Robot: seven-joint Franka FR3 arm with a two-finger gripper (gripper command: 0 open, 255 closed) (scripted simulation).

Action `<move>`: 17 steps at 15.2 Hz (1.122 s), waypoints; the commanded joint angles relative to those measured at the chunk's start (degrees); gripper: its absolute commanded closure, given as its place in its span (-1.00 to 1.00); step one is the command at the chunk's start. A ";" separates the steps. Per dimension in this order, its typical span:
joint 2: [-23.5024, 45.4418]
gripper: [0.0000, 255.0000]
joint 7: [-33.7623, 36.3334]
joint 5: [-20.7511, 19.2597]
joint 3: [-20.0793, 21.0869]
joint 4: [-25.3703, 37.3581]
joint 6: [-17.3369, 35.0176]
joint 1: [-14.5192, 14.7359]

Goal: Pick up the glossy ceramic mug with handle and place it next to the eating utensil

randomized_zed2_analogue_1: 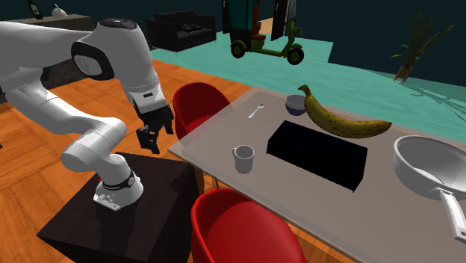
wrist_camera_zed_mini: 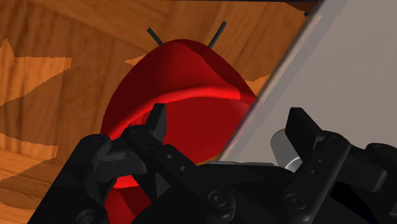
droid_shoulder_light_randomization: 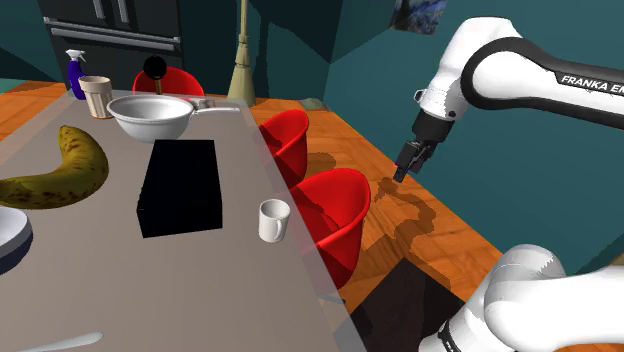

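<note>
The gripper [droid_shoulder_light_randomization: 402, 172] hangs off to the side of the worktop [droid_shoulder_light_randomization: 95, 250], above a red chair [wrist_camera_zed_mini: 172, 83] tucked at its edge. Its fingers [wrist_camera_zed_mini: 157, 122] are spread, with nothing between them. The pale mug [droid_shoulder_light_randomization: 273, 220] stands upright on the worktop near that edge, just beside a black box [droid_shoulder_light_randomization: 180, 187] and apart from the gripper. The spoon [randomized_zed2_analogue_1: 256, 112] lies near a bowl [randomized_zed2_analogue_1: 296, 105] and a banana [randomized_zed2_analogue_1: 336, 119], well apart from the mug.
</note>
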 commanded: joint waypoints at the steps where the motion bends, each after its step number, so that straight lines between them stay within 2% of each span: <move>1: 0.00 -1.00 0.00 0.00 0.00 0.00 0.00 0.00; 9: 13.81 -1.00 5.07 3.51 4.14 0.54 12.84 2.59; 17: 30.20 -1.00 9.59 5.41 7.78 6.10 23.40 4.54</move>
